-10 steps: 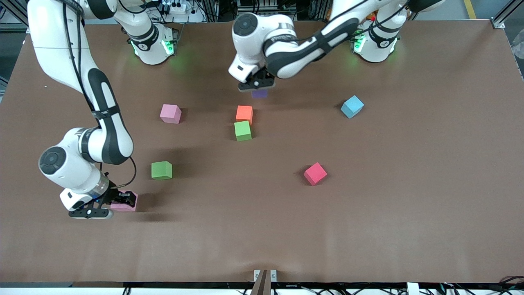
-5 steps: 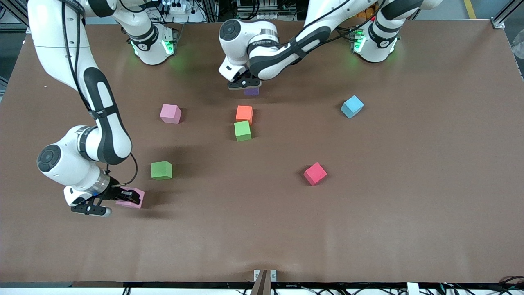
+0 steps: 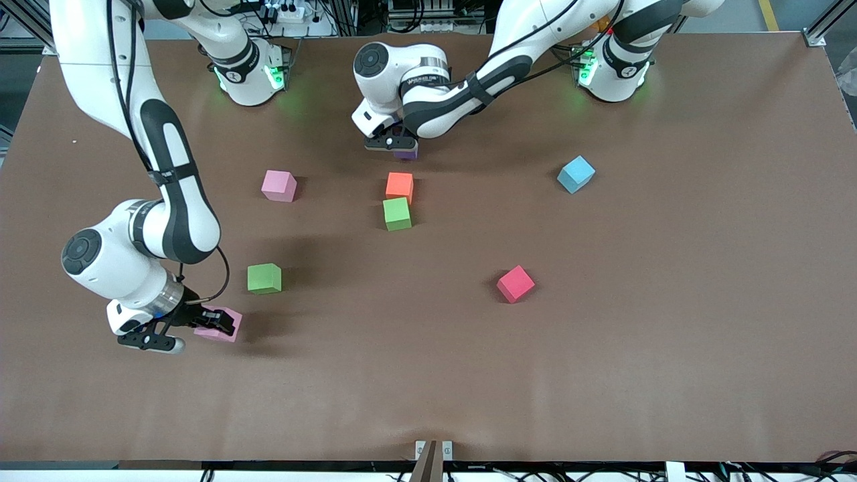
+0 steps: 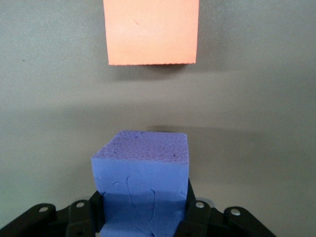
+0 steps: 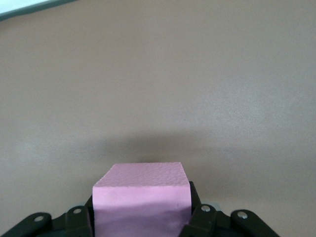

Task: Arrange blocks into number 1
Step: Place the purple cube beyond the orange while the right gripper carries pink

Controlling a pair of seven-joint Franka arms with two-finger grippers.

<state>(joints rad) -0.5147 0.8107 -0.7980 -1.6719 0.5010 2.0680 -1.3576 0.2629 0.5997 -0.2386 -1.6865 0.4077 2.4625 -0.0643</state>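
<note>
My left gripper (image 3: 395, 143) is shut on a purple block (image 3: 407, 153), held low over the table just farther from the front camera than the orange block (image 3: 400, 186). In the left wrist view the purple block (image 4: 140, 170) fills the jaws of the left gripper (image 4: 143, 215), with the orange block (image 4: 150, 32) ahead. A green block (image 3: 397, 213) touches the orange one on its nearer side. My right gripper (image 3: 201, 327) is shut on a pink block (image 3: 226, 327) well above the table, near the right arm's end. That pink block (image 5: 142, 190) sits between the right gripper's (image 5: 142, 217) fingers.
Loose on the brown table (image 3: 669, 335) lie a second pink block (image 3: 278, 185), a second green block (image 3: 264, 278), a red block (image 3: 515, 283) and a light blue block (image 3: 576, 174). A small metal bracket (image 3: 434, 450) sits at the table's near edge.
The left gripper has carried the purple block toward the right arm's end and lower, closer to the orange block. The right gripper has lifted and shifted its pink block slightly toward the table's middle.
</note>
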